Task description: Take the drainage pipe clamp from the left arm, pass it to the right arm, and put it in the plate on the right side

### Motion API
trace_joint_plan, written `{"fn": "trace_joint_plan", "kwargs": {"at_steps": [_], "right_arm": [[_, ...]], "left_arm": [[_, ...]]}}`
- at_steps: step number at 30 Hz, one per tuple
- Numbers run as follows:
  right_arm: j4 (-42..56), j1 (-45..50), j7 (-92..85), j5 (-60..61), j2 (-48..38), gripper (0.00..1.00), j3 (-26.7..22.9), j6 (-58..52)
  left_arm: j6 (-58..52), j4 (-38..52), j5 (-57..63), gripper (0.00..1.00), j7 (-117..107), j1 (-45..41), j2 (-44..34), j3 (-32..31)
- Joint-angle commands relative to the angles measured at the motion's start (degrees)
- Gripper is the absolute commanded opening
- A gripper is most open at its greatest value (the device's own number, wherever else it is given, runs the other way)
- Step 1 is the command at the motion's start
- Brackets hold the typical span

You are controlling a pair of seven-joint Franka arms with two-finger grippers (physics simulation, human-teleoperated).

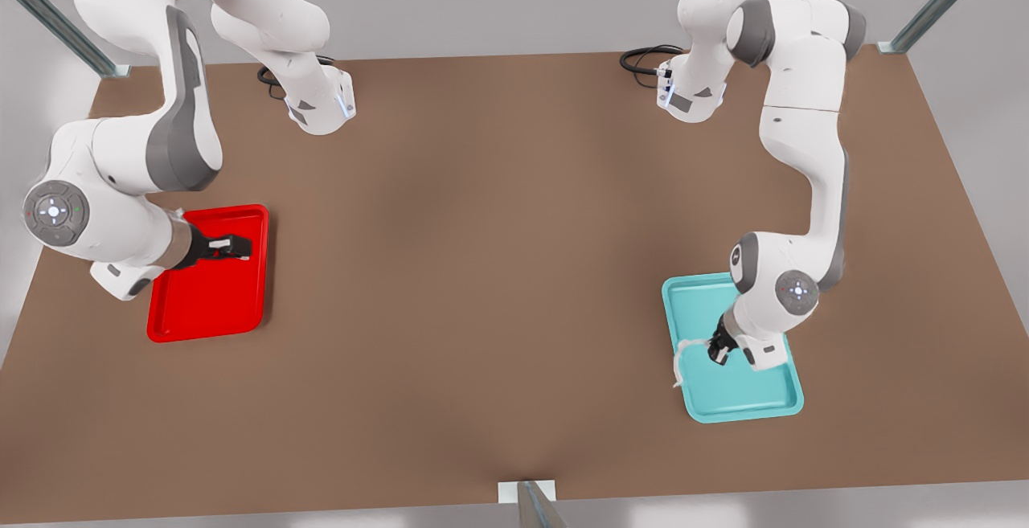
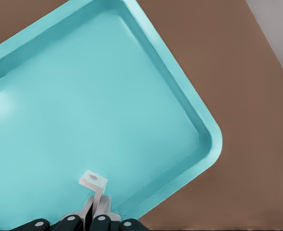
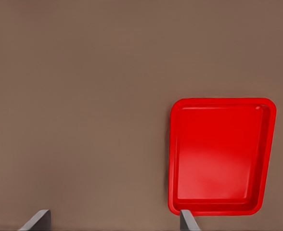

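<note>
We are holding the clamp (image 1: pixel 685 355) pinched in the left gripper (image 1: pixel 718 349), low at the front view's right, over the near-left edge of the teal tray (image 1: pixel 744 395). In the left wrist view its tab (image 2: pixel 94 181) is sticking out past the fingers (image 2: pixel 101 208). The right gripper (image 1: pixel 241 247) is hovering over the red plate (image 1: pixel 205 315) at the front view's left, fingers (image 3: pixel 38 221) spread and empty. We are thinking a firm, level grip will be helping the handover mid-table (image 1: pixel 482 271).
</note>
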Motion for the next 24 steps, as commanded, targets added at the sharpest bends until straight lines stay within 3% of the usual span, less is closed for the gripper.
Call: {"fn": "trace_joint_plan", "kwargs": {"at_steps": [1, 6, 9, 11, 14, 17, 24], "right_arm": [[1.22, 3.74, -11.31, 0.22, 1.99, 1.00, 0.10, 0.58], [3.77, 8.93, -37.77, 0.92, 9.46, 1.00, 0.36, 2.16], [3.60, 11.57, -45.50, 0.83, 10.86, 1.00, 0.54, 10.34], [3.07, 12.45, -51.91, 0.92, 11.39, 1.00, 0.54, 15.60], [2.98, 14.65, -59.39, 0.92, 15.52, 1.00, 0.62, 23.69], [2.63, 16.14, -65.62, 0.92, 18.51, 1.00, 1.94, 33.53], [1.05, 16.67, -74.33, 1.80, 19.57, 1.00, 4.75, 38.29]], "left_arm": [[-0.18, 0.84, -0.22, 0.21, -2.39, -2.14, -0.27, -0.35], [-0.09, 2.86, 3.74, 0.21, 7.45, -4.42, 0.35, -8.96], [-2.72, 4.97, 3.91, 0.21, 15.98, -4.95, 1.66, -11.77], [-11.50, 12.61, 5.76, 0.21, 16.68, -7.76, 5.44, -11.77], [-15.47, 15.60, 7.17, 0.21, 16.69, -12.86, 6.76, -11.77], [-21.00, 26.32, 7.25, 0.21, 16.60, -17.78, 12.12, -11.60], [-23.12, 30.55, 6.73, 0.21, 4.47, -20.68, 14.41, -11.25]]}}
